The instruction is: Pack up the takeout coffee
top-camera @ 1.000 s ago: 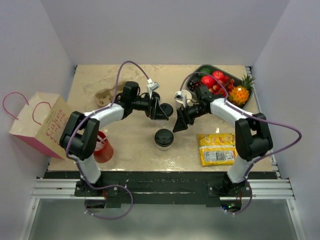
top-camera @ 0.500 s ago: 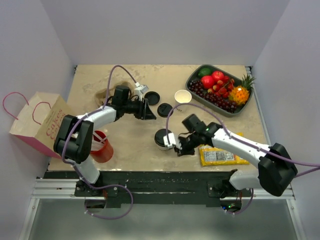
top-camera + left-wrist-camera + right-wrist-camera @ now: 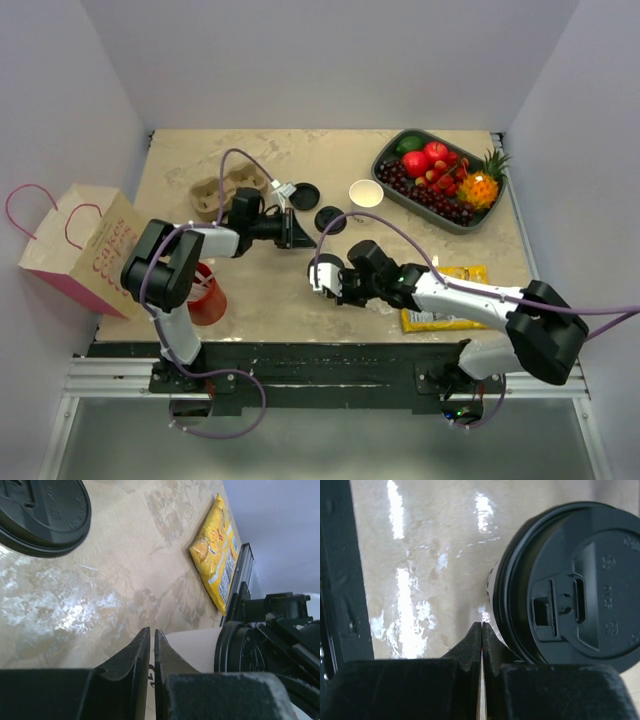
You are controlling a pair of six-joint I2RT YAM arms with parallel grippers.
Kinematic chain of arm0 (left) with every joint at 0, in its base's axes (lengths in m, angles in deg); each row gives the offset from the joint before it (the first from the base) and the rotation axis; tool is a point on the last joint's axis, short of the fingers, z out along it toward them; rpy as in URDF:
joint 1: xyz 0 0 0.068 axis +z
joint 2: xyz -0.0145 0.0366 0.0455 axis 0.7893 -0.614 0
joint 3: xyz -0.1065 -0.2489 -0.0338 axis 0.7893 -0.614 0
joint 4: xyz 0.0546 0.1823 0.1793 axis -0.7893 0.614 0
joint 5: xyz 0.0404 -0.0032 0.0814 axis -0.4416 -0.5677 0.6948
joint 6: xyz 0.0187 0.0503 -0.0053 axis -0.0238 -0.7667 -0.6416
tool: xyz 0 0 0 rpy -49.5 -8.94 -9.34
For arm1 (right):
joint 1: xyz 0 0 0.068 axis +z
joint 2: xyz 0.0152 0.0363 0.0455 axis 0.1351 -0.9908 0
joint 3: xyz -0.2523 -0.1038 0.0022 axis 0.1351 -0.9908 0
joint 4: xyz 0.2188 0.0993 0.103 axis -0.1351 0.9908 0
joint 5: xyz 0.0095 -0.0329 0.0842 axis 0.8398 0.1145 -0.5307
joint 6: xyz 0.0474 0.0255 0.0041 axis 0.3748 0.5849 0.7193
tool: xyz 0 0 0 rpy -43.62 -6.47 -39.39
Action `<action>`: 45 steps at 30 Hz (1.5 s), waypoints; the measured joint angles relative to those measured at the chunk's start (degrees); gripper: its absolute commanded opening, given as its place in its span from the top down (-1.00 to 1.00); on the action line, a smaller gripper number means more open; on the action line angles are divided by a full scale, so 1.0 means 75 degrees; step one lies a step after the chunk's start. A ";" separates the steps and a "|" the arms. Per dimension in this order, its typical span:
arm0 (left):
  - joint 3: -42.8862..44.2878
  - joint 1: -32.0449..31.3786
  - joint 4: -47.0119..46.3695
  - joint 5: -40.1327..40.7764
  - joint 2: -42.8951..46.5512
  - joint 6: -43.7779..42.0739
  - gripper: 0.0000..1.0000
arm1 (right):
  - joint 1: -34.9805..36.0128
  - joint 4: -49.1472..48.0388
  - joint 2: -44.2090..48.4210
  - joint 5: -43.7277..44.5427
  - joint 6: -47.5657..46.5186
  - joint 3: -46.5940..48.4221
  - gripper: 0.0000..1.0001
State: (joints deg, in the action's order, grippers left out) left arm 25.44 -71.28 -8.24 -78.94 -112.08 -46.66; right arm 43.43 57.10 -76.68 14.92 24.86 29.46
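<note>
Right wrist, fingers: we see the right gripper [image 3: 481,625] closed, tips pressed together, holding nothing.
Right wrist, coffee: the lidded coffee cup [image 3: 572,587] stands on the table [image 3: 420,555] at 3 o'clock of the tips, just beside them. We cannot tell whether a finger touches its side.
Left wrist, fingers: the left gripper [image 3: 152,642] is all but closed, with a thin slit between the fingers and nothing in it.
Left wrist, coffee: the cup shows past the tips at 4 o'clock, apart from them, with the right gripper at its lid end.
Left wrist, rest: a loose black lid [image 3: 40,512] at 10 o'clock, a yellow snack bag [image 3: 217,555] at 1 o'clock.
Top, coffee: near the table's middle, towards 6 o'clock, mostly covered by the right gripper. The left gripper is at 11 o'clock of it.
Top, rest: a fruit tray [image 3: 378,158] at 1 o'clock with a lidless cup [image 3: 366,193] just beside it. A paper bag [image 3: 85,250] is at 9 o'clock by the table's edge, a red cup [image 3: 207,295] at 8 o'clock, and a cardboard carrier [image 3: 215,190] at 11 o'clock.
</note>
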 measured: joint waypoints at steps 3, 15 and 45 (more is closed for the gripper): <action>-0.0361 -0.0061 -0.0519 -0.0192 -0.0006 0.0344 0.75 | -0.0015 -0.0239 -0.0064 0.0329 0.0574 0.0000 1.00; -0.1195 -0.0122 -0.1393 -0.0697 0.0373 0.0804 0.74 | -0.1122 -0.0425 -0.1035 0.1020 0.1244 0.0420 1.00; -0.1687 0.0131 0.3509 0.1498 0.3185 -0.3448 -0.34 | -0.2363 0.0641 -0.2072 0.0134 0.2879 0.2337 0.04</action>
State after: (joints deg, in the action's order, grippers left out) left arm 12.78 -70.29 18.07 -67.71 -88.19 -72.51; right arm 25.71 61.90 -92.22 15.92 46.45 46.99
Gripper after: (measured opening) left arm 0.631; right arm 0.312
